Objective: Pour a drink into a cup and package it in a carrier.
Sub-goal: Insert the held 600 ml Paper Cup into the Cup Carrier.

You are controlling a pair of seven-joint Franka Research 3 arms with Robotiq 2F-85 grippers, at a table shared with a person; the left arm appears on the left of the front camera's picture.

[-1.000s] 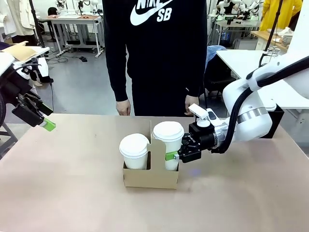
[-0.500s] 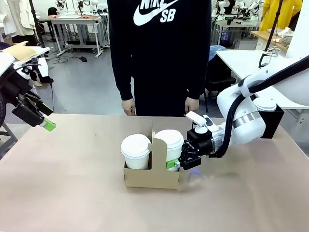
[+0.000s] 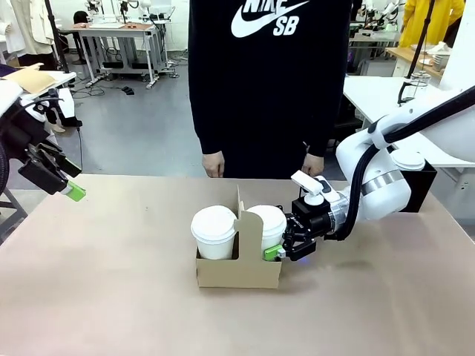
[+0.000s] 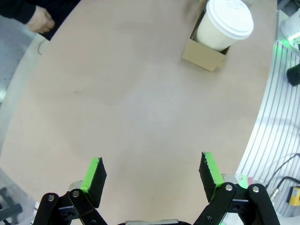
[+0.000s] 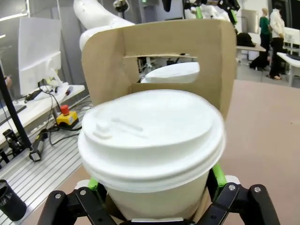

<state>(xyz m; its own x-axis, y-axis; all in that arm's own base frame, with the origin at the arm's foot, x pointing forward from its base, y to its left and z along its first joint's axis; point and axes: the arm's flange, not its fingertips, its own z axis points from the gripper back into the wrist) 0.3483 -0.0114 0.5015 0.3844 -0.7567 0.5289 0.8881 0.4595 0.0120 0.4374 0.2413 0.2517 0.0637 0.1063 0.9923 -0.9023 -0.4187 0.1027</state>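
The brown carrier [image 3: 237, 273] stands mid-table with two lidded white cups in its slots. My right gripper [image 3: 279, 251] reaches in from the right and straddles the right cup [image 3: 267, 222], which sits down in its slot. The right wrist view has this cup [image 5: 150, 140] between my green pads [image 5: 216, 176], which stand just off its wall, so the gripper is open. The carrier's handle panel [image 5: 159, 51] rises behind it. The left cup [image 3: 214, 226] stands free. My left gripper [image 3: 71, 191] hovers open at the table's far left, its fingers [image 4: 96, 174] wide over bare table. The drink is hidden.
A person in a black top stands at the far edge, hands [image 3: 214, 165] hanging just behind the carrier. A black box [image 3: 424, 185] sits behind my right arm. The left wrist view shows the carrier [image 4: 204, 54] with one cup [image 4: 224, 23] far off.
My right gripper came down with the right cup and set it into the carrier slot, then its jaws parted. The carrier slid slightly right. The person stepped right. The left arm stayed still.
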